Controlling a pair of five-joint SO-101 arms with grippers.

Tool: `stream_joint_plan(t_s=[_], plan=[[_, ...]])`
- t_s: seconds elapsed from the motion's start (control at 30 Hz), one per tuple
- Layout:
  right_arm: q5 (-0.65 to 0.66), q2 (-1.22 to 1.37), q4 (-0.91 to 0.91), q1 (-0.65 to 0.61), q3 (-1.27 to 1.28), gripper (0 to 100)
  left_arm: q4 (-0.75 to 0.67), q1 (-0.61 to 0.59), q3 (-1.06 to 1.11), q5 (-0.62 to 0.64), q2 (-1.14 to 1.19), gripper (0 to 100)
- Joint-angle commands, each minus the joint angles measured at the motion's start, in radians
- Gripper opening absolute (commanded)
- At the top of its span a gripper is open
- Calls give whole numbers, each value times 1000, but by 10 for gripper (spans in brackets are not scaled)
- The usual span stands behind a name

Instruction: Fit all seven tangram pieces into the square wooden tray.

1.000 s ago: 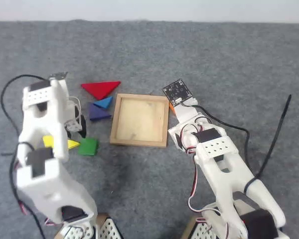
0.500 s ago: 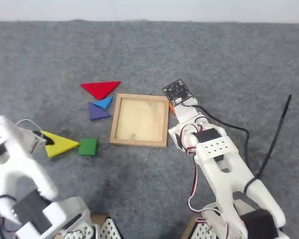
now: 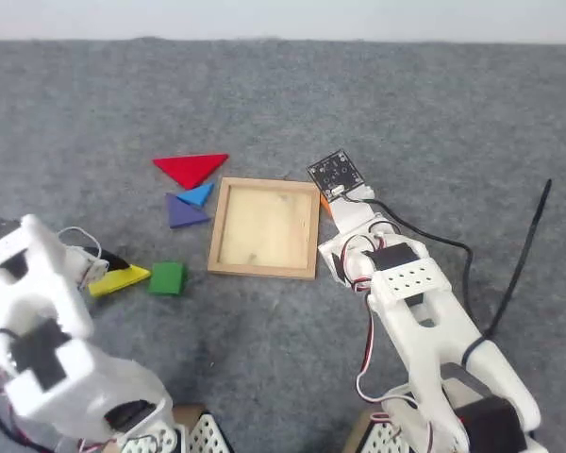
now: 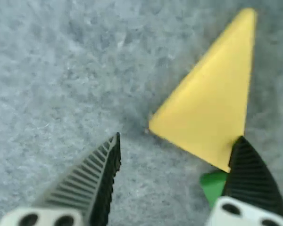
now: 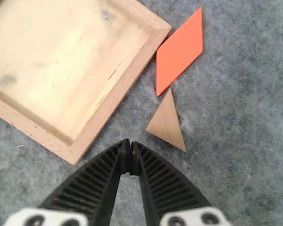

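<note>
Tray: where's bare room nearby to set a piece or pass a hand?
Bare: inside the tray; carpet past its far rim and along its near rim. Crowded: left, red, blue, purple, green, yellow pieces and left hand; right, orange and wooden pieces by right hand.

My left pincer (image 3: 106,267) covers one end of the yellow triangle (image 3: 130,277), well apart from the tray (image 3: 264,272). My right arm (image 3: 410,283) hides most of the orange parallelogram (image 3: 326,206) beside that tray.

Robot test bench, likely lab: grey felt mat (image 3: 453,113), loose black cable (image 3: 522,262)
</note>
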Motion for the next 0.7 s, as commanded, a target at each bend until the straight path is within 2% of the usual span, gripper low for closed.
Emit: stream_joint_plan(t_s=[0.0, 0.3, 0.67], plan=[[-3, -16, -18, 13, -41, 13, 12, -15, -99, 15, 51, 350], [-3, -16, -16, 13, -41, 13, -37, -5, -108, 0, 104, 348], [-3, -16, -16, 13, -41, 13, -37, -5, -104, -144, 110, 285]])
